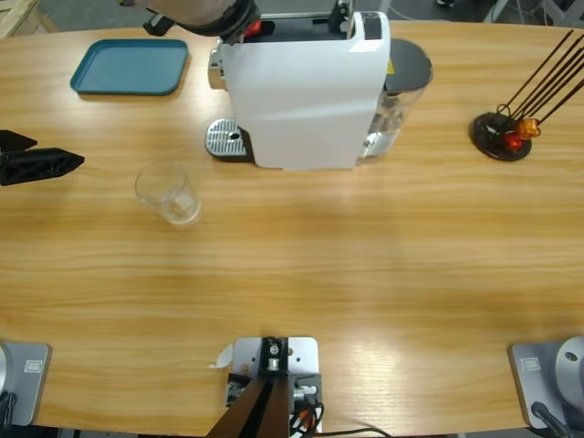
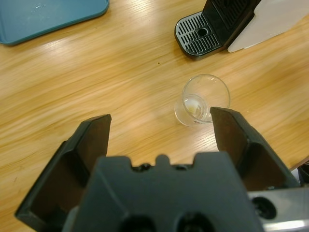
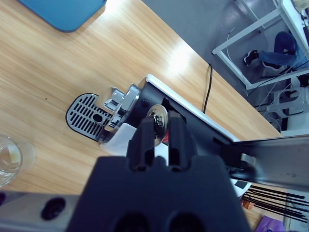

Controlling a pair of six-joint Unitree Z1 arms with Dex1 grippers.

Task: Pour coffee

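High view: the long pale wooden table [image 1: 365, 274] fills the frame. A boxy white plastic coffee machine [image 1: 306, 91] stands at upper centre. Its perforated black-and-silver drip tray [image 1: 226, 140] juts out on its left side, and a clear water tank with a dark lid [image 1: 401, 87] is on its right side. A flat teal rectangular tray [image 1: 130, 66] lies in the upper left of the frame, well apart from the machine.

The left gripper [image 2: 157, 116] comes in at the left edge of the high view, level with the drip tray, and holds nothing. In the left wrist view its two black jaws stand wide apart above bare wood.

The right gripper [image 3: 158, 126] sits at the top edge of the high view, over the machine's left end. In the right wrist view its jaws are drawn close together and pinch a small round silver foil-faced capsule [image 3: 158, 121] above the machine's opened top.

A round black stand holding thin dark sticks [image 1: 500, 137] is at the right of the high view.

A small clear glass tumbler [image 1: 169, 193] stands upright, lower left of the drip tray. In the left wrist view it lies just beyond the jaw on the right of that frame, not touching it. Its base shows only a pale sheen. I cannot make out the coffee in any view.
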